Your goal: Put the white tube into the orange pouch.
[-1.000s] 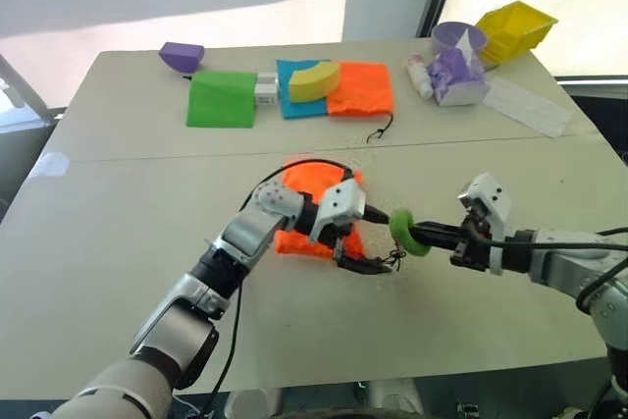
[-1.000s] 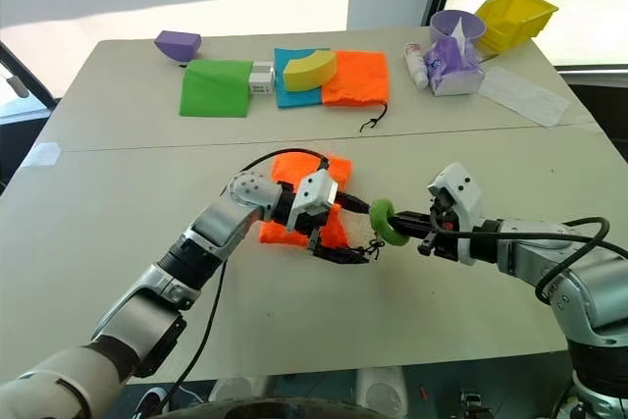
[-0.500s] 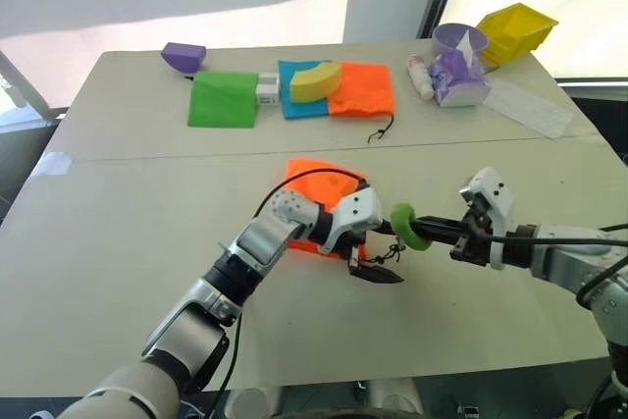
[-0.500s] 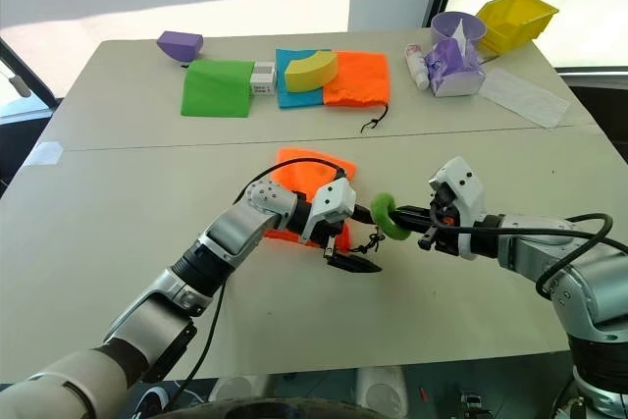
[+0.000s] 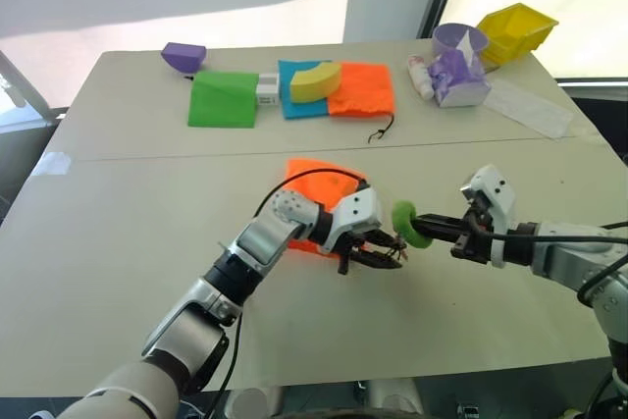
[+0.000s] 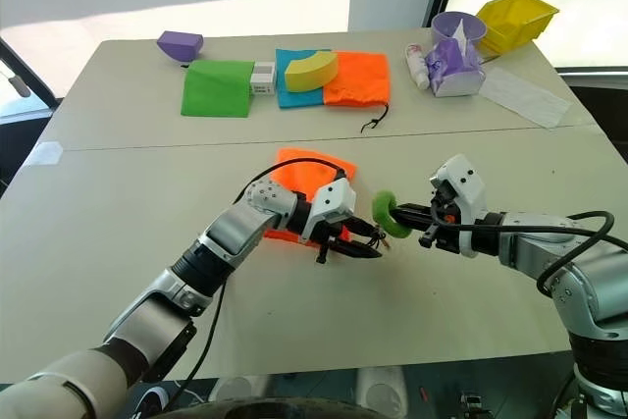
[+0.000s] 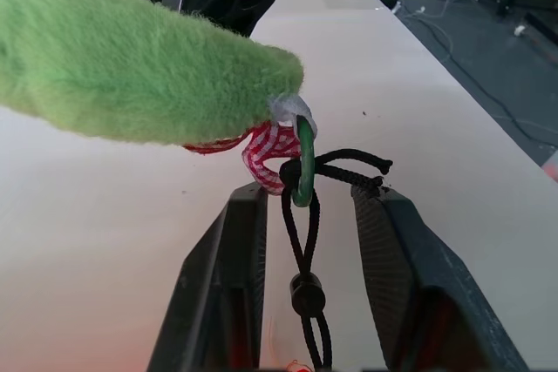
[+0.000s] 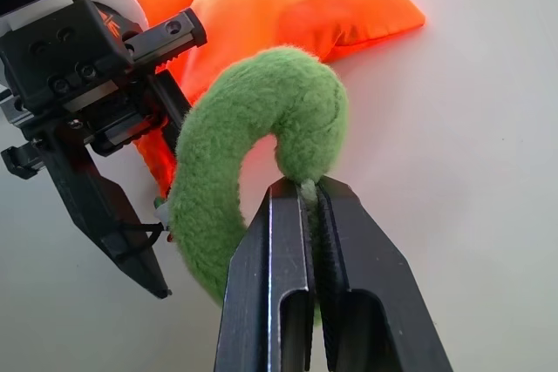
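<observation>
No lettering, number, brand or sign can be read anywhere: the faint print on the white tube, lying just beside the purple tissue box, is too small to make out.

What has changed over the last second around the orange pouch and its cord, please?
The left gripper has narrowed its jaws around the black cord, which runs between them, not yet clamped. The right gripper stays shut on the green pom-pom. The orange pouch has not moved.
</observation>
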Controlling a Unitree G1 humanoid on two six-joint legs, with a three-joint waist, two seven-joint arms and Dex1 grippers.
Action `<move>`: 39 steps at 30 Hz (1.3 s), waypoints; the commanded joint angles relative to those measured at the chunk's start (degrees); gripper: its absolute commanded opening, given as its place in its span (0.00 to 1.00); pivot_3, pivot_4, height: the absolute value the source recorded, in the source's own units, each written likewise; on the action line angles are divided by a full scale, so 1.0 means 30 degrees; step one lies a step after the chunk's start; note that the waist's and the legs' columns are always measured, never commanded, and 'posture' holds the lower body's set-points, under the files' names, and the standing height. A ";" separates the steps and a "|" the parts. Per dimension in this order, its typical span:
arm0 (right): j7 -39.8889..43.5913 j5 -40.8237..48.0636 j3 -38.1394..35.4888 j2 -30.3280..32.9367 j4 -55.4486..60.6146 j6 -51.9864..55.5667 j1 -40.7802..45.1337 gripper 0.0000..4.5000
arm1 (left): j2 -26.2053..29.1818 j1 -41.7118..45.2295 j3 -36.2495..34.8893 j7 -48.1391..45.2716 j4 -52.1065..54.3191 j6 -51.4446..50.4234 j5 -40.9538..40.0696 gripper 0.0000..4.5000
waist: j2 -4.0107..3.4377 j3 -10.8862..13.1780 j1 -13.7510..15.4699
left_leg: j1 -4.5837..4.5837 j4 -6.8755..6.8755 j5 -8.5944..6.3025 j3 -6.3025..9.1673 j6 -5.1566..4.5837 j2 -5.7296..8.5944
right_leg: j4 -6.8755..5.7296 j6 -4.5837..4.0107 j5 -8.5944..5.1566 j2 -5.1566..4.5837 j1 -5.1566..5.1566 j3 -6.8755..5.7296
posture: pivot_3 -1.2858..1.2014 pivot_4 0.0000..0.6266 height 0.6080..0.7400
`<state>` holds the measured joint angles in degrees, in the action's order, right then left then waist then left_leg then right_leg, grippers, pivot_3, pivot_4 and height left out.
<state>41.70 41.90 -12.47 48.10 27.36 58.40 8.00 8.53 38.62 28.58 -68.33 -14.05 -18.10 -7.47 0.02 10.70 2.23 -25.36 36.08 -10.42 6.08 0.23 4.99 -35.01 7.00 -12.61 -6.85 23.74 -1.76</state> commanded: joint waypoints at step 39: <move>0.1412 -0.2056 0.1074 0.2338 -0.0217 -0.2758 -0.1484 0.32 | 0.1196 0.0796 0.1235 -0.0252 0.0335 0.0337 0.1730 0.00 | -0.0010 0.0003 -0.0011 | -0.0004 -0.0007 0.0000 0.0009 -0.0001 0.0003 | 0.0002 0.0050 -0.0031 0.0000 0.0004 -0.0009 | 0.52 0.24 1.00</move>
<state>45.14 36.29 -9.16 54.02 24.87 51.04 3.91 12.44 40.85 32.47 -68.88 -13.43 -17.79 -2.00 -0.01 10.71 2.19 -25.37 36.06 -10.42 6.10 0.23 5.00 -35.00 7.25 -12.76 -6.86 23.75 -1.78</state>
